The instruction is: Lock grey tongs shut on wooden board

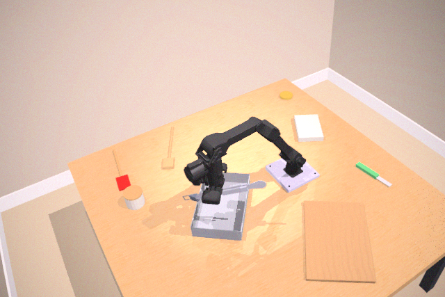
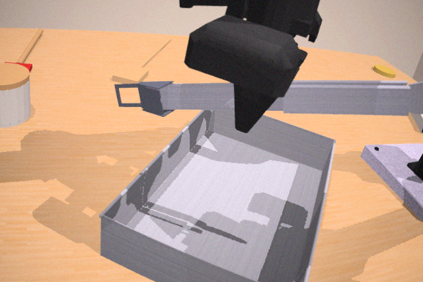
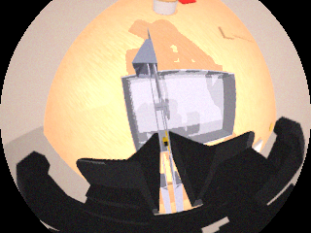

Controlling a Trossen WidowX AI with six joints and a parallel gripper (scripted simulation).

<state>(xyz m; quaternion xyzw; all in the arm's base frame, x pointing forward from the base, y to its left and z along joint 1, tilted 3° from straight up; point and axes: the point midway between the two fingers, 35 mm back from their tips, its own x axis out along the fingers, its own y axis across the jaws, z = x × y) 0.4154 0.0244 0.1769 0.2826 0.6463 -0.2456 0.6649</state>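
Note:
The grey tongs [image 1: 257, 184] [image 2: 341, 100] [image 3: 155, 83] hang roughly level above the roasting tin [image 1: 217, 233] [image 2: 205, 255] [image 3: 230, 112]. Their dark hinge end with its square loop points away from the arm's base, and their scalloped tips point toward the base. My gripper [image 1: 212, 198] [image 2: 244, 118] [image 3: 164, 137] points down and is shut on the tongs around the middle of their arms. The two arms lie close together, with a narrow gap in the wrist view. Whether the lock holds cannot be seen. The wooden board [image 1: 337, 241] lies at the front right in the top view.
A white jar with a wooden lid [image 1: 133, 200] [image 2: 13, 104] stands beyond the hinge end. A red spatula [image 1: 123, 181] and a wooden tool [image 1: 167, 163] lie behind. A white block [image 1: 309, 128], yellow disc [image 1: 286, 94] [image 2: 384, 70] and green-handled tool [image 1: 367, 170] lie around the arm's base plate [image 1: 278, 171].

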